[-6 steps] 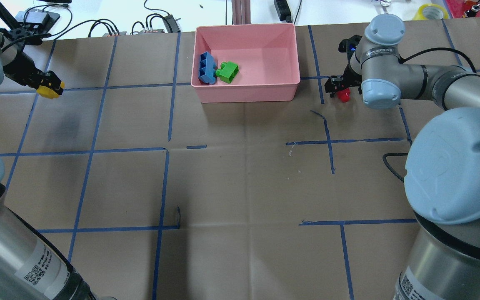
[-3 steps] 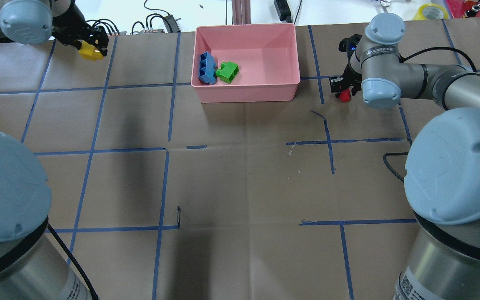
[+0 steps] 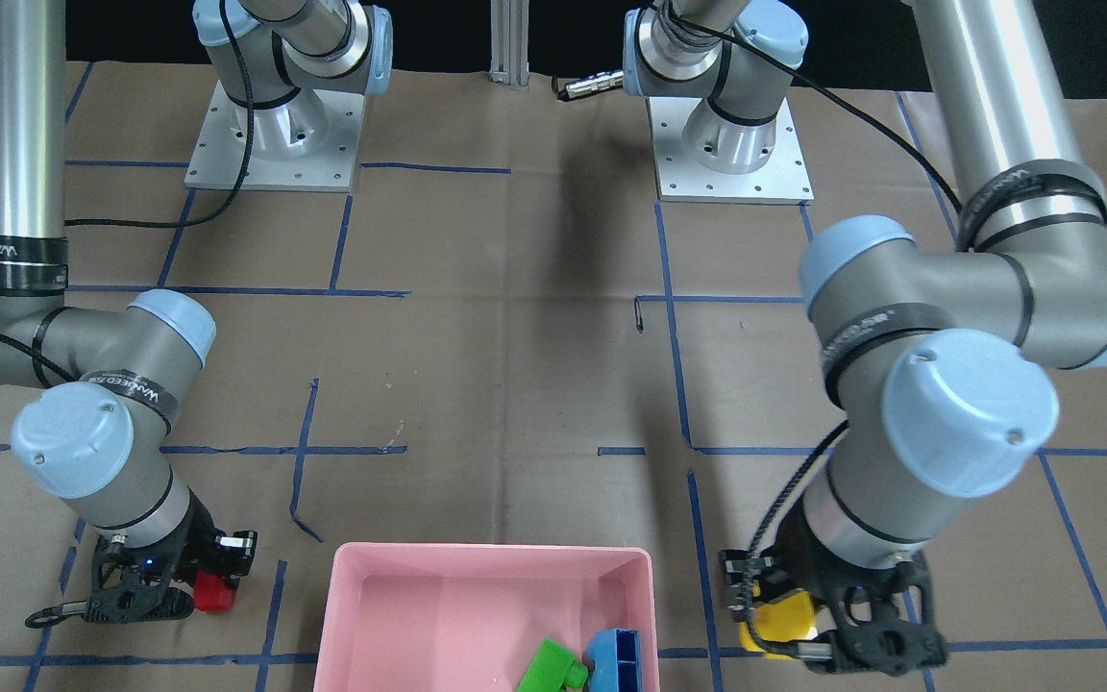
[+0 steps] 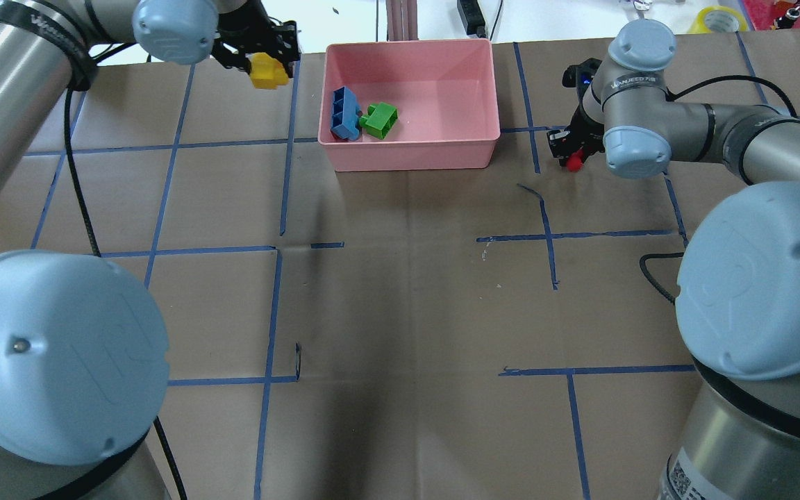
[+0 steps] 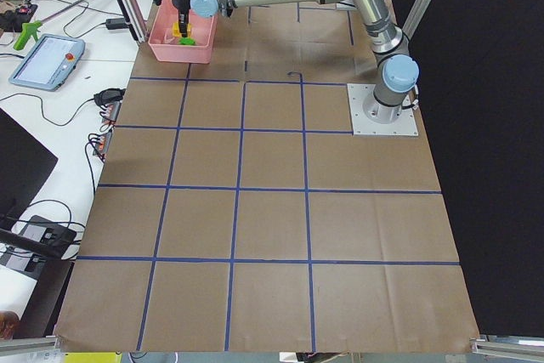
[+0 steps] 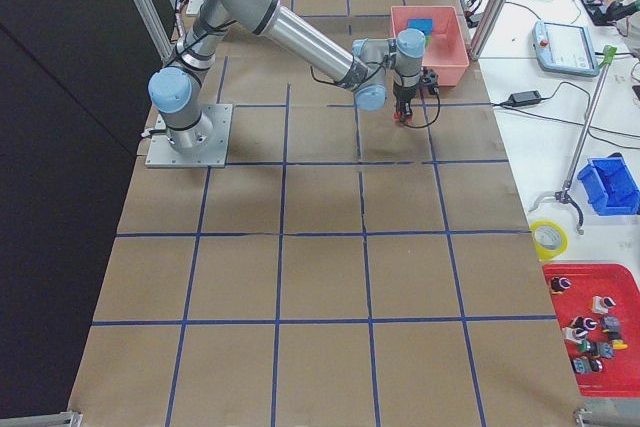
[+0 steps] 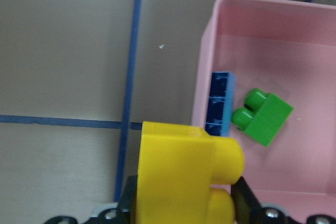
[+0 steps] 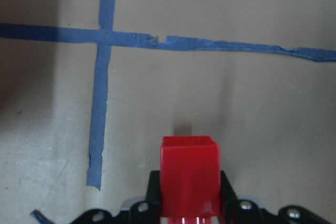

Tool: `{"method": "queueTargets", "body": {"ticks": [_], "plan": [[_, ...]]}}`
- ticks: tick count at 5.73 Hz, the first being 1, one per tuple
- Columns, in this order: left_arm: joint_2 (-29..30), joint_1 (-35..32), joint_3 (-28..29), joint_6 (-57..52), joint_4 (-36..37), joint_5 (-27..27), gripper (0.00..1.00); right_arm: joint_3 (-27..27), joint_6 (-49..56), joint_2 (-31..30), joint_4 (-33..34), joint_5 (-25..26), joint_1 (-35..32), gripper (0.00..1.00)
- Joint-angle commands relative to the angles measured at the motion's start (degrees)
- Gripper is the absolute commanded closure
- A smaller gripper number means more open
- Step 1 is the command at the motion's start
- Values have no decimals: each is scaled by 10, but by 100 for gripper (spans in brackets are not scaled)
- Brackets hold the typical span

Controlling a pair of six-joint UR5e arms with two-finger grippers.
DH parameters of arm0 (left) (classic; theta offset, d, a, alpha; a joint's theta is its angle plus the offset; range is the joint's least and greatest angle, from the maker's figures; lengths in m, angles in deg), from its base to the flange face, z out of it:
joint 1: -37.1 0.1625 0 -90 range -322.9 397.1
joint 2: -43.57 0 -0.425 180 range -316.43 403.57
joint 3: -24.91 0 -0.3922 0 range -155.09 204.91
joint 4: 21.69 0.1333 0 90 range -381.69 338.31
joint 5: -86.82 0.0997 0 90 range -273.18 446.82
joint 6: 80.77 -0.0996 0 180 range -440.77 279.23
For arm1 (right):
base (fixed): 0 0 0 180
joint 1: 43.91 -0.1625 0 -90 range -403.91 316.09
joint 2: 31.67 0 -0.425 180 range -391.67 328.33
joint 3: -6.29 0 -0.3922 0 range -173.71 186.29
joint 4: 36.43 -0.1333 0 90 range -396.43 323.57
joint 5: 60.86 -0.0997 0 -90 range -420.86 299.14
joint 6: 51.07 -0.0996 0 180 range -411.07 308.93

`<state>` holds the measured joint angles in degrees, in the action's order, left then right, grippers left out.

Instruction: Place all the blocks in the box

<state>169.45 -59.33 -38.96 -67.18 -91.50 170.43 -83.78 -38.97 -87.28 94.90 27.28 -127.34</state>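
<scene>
Left wrist view: my left fingers grasp the yellow block at bottom centre, studs toward the box on the right. The blue block and green block lie inside.

Right wrist view: my right fingers clench the red block. The box is out of frame.

Overhead: yellow sits nearer the rim.

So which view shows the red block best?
Right wrist-mounted: the red block is large and sharp, clamped in the right end effector. Overhead shows it half hidden by the wrist; front-facing shows it small; exterior right, a speck.
</scene>
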Motion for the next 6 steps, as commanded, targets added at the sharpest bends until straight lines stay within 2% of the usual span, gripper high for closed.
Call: {"method": "queueTargets", "body": {"ticks": [1, 2, 3, 4, 5, 6], "plan": [[15, -63, 2, 92, 7, -31, 79, 14, 10, -39, -20, 1, 0, 99], [46, -79, 2, 118, 66, -32, 77, 7, 11, -67, -31, 4, 0, 98], [61, -78, 2, 115, 80, -27, 64, 3, 10, -102, -81, 5, 1, 98], [60, -75, 3, 108, 82, -25, 7, 2, 9, -135, -97, 10, 1, 98], [46, -68, 3, 72, 74, -19, 2, 4, 9, -165, -111, 11, 1, 97], [28, -42, 4, 39, 62, 3, 1, 4, 11, -189, -125, 10, 0, 97]]}}
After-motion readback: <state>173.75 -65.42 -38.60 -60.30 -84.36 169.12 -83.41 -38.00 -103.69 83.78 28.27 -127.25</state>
